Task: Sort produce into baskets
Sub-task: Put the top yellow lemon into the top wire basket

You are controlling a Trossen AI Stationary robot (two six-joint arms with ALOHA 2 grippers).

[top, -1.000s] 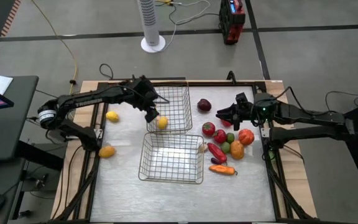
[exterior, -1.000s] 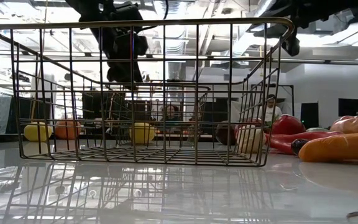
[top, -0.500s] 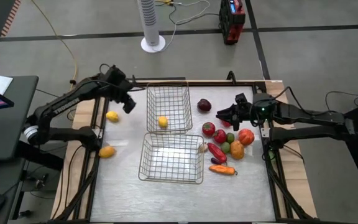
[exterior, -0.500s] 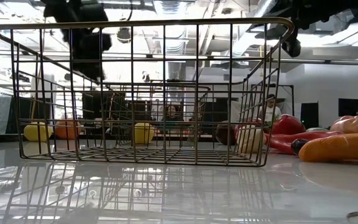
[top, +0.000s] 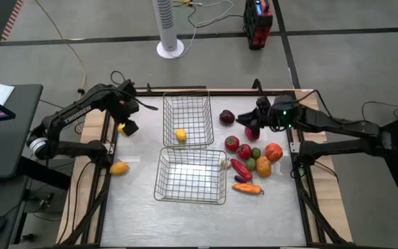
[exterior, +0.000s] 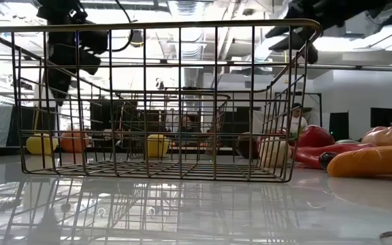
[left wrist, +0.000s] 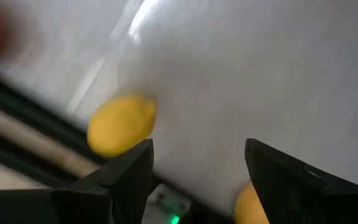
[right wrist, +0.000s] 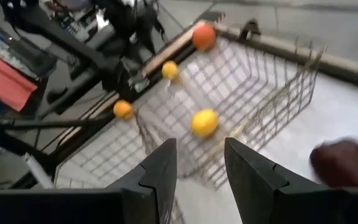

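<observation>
Two silver wire baskets stand mid-table, the far basket [top: 187, 104] and the near basket [top: 191, 187]. A yellow fruit [top: 180, 135] lies on the far basket's floor. My left gripper [top: 130, 126] is open and hangs just above a yellow piece [left wrist: 122, 124] on the table left of the far basket. An orange-yellow piece [top: 119, 168] lies nearer. My right gripper [top: 249, 130] is open and empty, in the air between a dark purple round [top: 226, 117] and the produce pile [top: 254, 162].
The pile right of the baskets holds red rounds [top: 232, 143], a green round [top: 256, 153], orange rounds [top: 273, 151], a red chili [top: 240, 168] and a carrot [top: 247, 188]. A wooden frame [top: 302, 93] edges the table. A white fan base [top: 170, 48] stands beyond it.
My left gripper has gone from over the far basket toward the table's left edge, and now hangs over the yellow piece there. The yellow fruit stays in the far basket. My right gripper has shifted a little toward the dark purple round.
</observation>
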